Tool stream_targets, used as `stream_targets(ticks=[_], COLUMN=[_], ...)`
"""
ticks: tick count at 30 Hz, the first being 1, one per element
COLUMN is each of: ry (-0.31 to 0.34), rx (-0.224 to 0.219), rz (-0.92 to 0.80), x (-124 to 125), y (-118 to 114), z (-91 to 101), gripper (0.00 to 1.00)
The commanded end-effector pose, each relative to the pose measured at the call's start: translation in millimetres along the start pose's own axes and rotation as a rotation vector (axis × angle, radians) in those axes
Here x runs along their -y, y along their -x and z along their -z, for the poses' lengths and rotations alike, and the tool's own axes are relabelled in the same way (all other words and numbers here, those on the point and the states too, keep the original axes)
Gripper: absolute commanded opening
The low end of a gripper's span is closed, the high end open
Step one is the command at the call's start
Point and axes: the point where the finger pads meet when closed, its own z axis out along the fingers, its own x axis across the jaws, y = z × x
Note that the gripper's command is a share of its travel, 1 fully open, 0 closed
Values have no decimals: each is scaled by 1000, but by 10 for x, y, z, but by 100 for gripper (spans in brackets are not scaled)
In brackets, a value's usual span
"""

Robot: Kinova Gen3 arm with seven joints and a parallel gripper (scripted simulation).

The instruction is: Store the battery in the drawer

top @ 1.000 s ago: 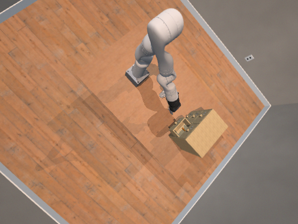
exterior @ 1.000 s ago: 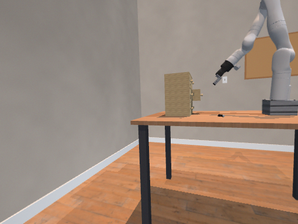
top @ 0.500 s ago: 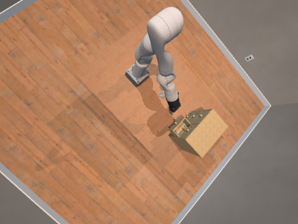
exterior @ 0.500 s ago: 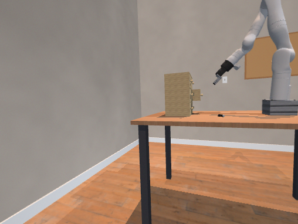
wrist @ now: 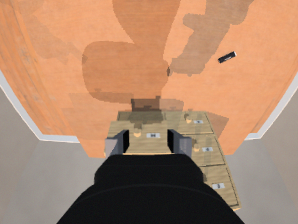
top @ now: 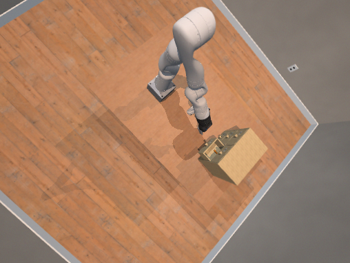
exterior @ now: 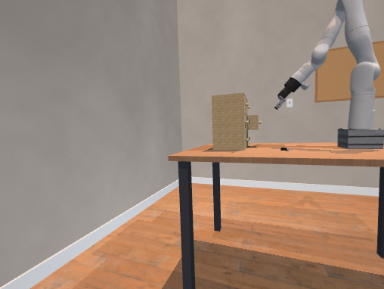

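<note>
While the labelled drawer (top: 209, 146) (exterior: 253, 122) (wrist: 159, 145) stands out of the chest (top: 242, 156) (exterior: 228, 122) (wrist: 228, 182), closing it appears to be the step in hand.
Gripper (top: 201, 131) (exterior: 277, 107) (wrist: 148, 137) released, fingers wide apart, before the drawer. Orange-ended item (top: 215, 151) inside, probably the AAA battery; letter too blurred to confirm M. Chest near tabletop's left edge, exterior view; dark item (exterior: 284, 149) (wrist: 227, 57) nearer the front edge, to be left. Next: push the front squarely, gently, lest the chest shift.
</note>
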Motion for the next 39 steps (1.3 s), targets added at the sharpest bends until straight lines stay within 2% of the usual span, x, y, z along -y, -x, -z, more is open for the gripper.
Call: stream_targets(ticks=[1, 14, 39], ry=[0, -30, -146], rx=[1, 0, 0], rz=[2, 1, 1], x=[-23, -35, -73], y=[2, 0, -1], z=[3, 17, 57], gripper=[100, 100, 100])
